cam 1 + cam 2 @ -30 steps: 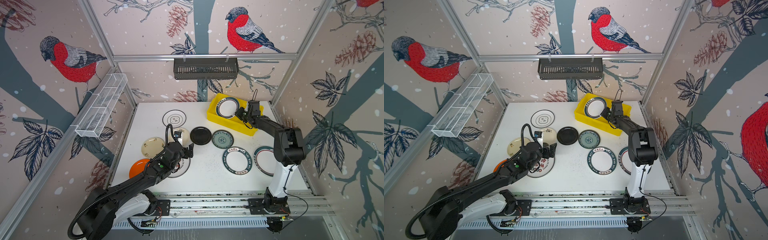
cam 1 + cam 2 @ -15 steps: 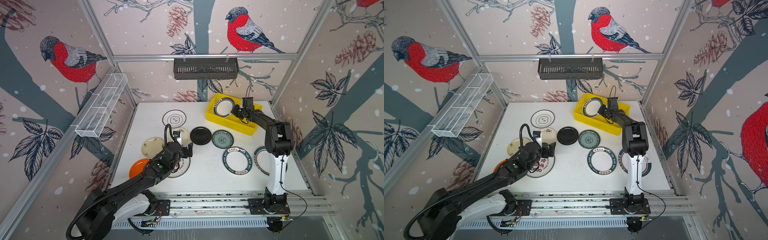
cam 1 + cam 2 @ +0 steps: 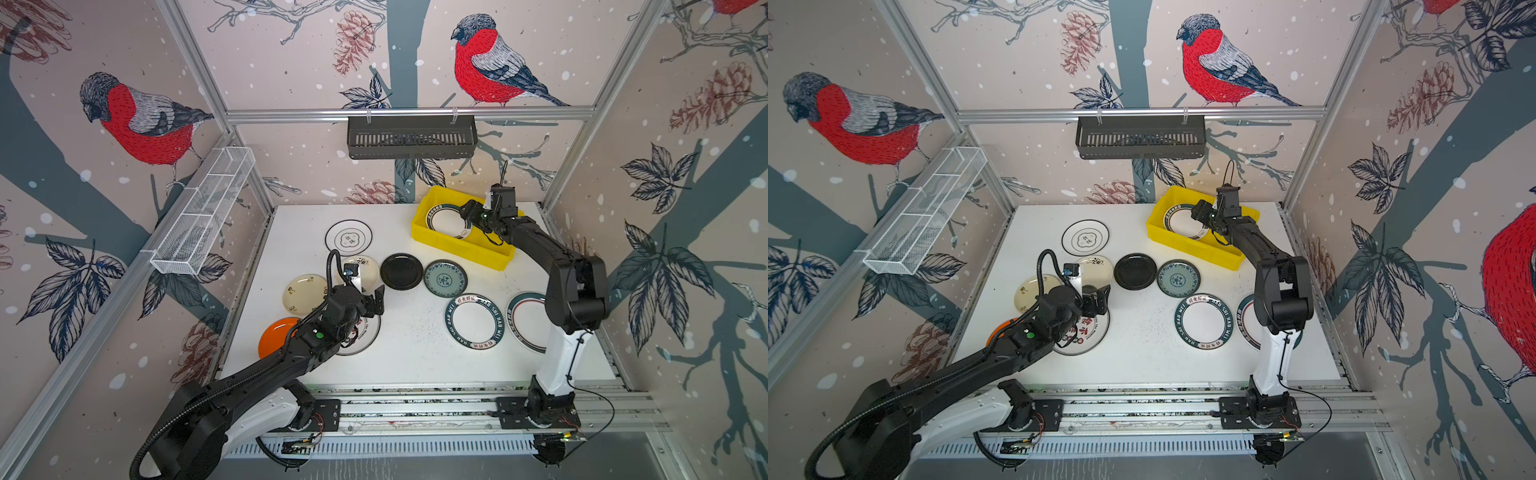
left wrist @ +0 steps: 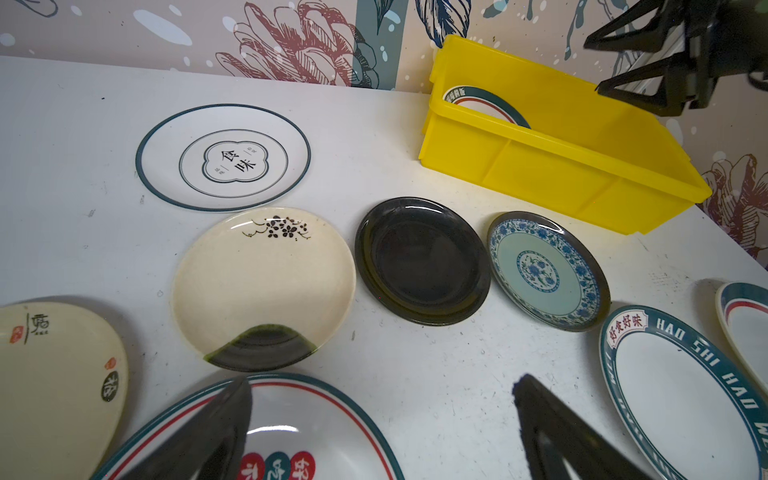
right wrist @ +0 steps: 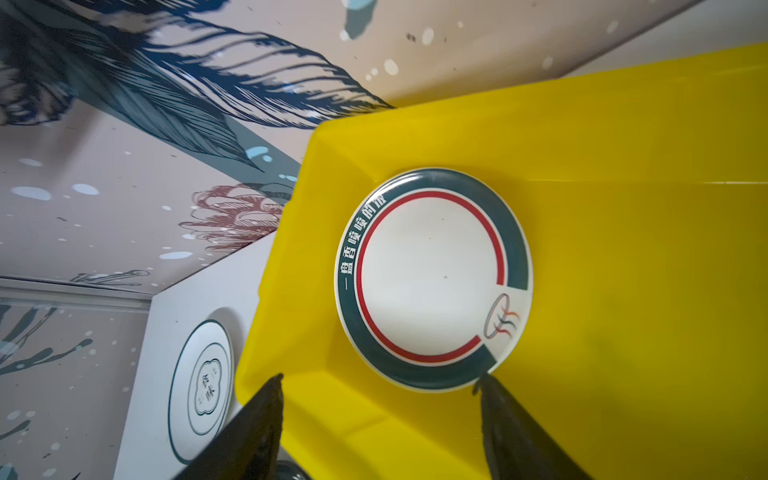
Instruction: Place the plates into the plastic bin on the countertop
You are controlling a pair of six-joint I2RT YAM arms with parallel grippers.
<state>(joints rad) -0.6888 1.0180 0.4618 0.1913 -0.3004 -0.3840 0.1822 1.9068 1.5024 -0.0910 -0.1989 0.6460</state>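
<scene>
Hovering over the left end of the plastic bin (image 3: pixel 457 249), the right gripper (image 5: pixel 378 378) has its jaws spread wide with nothing between them. One white plate with a dark lettered rim (image 5: pixel 432 278) lies flat on the bin's floor just ahead of the fingertips. Both tips are clear of its rim. That reads as a drop-off finished: the plate sits low inside the walls, tucked into one end, which leaves the rest of the bin free for more.

The bin stands at an angle in the upper right of the tabletop (image 3: pixel 415 353), within easy reach of the right arm. Nine other plates lie spread out on the tabletop in both top views, among them the black plate (image 3: pixel 401 271), the teal-patterned plate (image 3: pixel 445 278) and the orange plate (image 3: pixel 276 340) at the lower left.

The left gripper (image 4: pixel 382 381) is also fully spread and empty. It hangs above the plate with red characters (image 4: pixel 291 436), one finger over that plate and the other over bare tabletop. This looks like a wait high above the rim, the only part a flat, shallow plate offers to a pinch.
</scene>
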